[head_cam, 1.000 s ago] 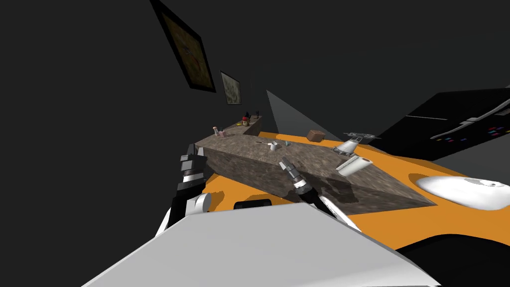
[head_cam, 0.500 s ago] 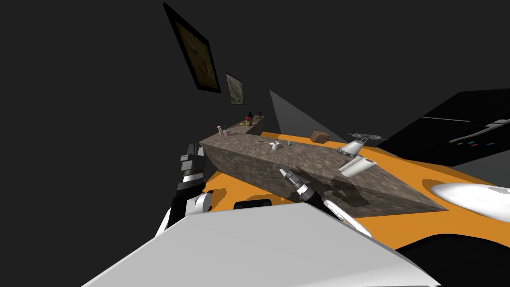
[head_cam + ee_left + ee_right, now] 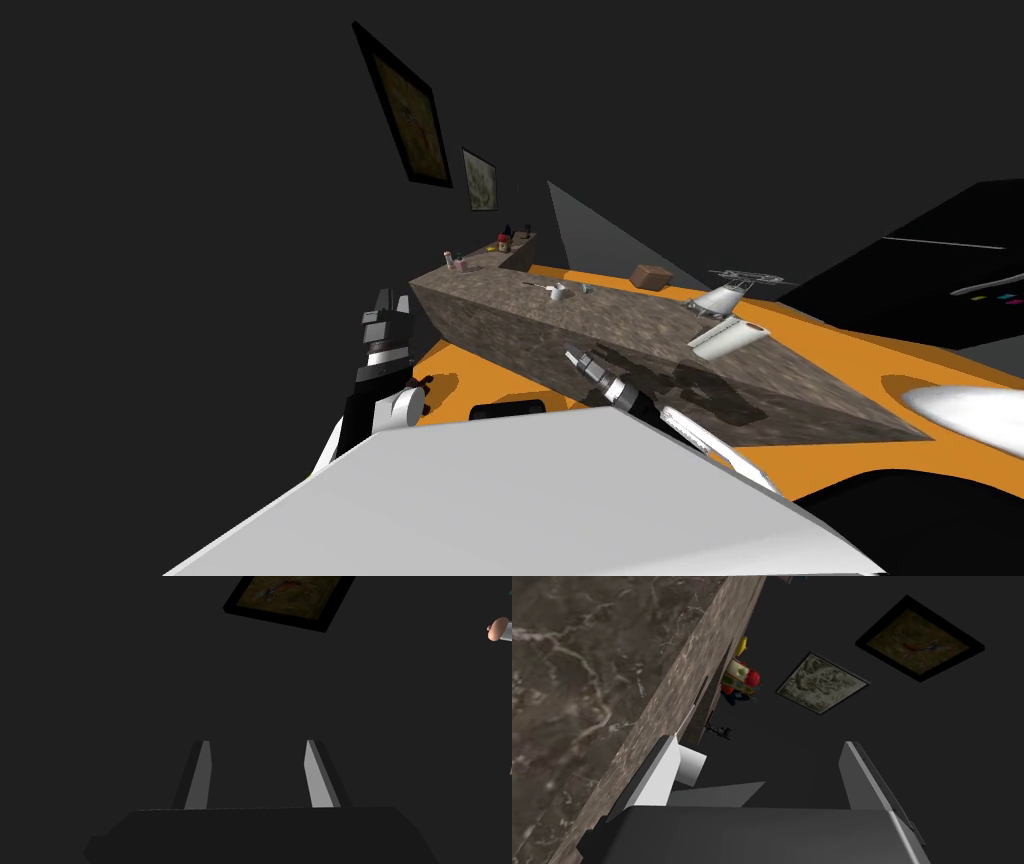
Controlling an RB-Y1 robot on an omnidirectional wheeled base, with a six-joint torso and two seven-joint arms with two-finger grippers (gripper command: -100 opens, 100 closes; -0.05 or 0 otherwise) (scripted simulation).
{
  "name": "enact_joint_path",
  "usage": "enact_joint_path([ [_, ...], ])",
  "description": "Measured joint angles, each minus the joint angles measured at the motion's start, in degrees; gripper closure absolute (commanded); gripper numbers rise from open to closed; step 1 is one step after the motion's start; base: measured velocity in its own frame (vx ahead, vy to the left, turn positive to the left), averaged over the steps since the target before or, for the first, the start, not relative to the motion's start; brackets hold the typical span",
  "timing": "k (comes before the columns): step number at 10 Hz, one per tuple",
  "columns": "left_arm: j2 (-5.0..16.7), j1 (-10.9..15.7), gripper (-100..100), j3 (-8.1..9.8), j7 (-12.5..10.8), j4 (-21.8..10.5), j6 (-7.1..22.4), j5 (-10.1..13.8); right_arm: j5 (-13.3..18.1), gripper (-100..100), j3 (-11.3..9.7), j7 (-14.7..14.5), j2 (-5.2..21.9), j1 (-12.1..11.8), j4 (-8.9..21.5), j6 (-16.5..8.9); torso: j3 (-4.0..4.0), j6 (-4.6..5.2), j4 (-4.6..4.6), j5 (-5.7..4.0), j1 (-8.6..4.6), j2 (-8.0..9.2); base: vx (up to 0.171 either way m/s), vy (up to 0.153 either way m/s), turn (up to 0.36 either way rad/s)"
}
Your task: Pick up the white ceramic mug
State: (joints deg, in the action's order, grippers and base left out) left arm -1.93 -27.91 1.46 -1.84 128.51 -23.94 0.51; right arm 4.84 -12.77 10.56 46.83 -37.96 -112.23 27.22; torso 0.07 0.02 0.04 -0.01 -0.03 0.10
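The mug [image 3: 557, 293] sits small and white on the counter [image 3: 640, 322] top, up toward its far end and untouched, so nothing of the pick-up itself is done yet. The right gripper [image 3: 577, 355] hangs at the counter's near long edge, well short of the mug, jaws wide apart and empty (its wrist camera has the marbled side face right beside one finger), so I'd say the reach, the closing and the lift all remain. The left gripper [image 3: 257, 743] waits beyond the counter's left corner, also spread open and holding nothing.
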Motion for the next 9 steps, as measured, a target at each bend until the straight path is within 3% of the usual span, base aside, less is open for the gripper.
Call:
enact_joint_path([
  [9,0.0,-0.01,0,0.0,0.0,0.0,0.0,0.0,1.86,-100,-3.13,1.37,12.85,-0.95,6.28,0.48,-0.06,0.01,-0.02,0.0,0.0,-0.11,-0.013,0.009,0.088],
])
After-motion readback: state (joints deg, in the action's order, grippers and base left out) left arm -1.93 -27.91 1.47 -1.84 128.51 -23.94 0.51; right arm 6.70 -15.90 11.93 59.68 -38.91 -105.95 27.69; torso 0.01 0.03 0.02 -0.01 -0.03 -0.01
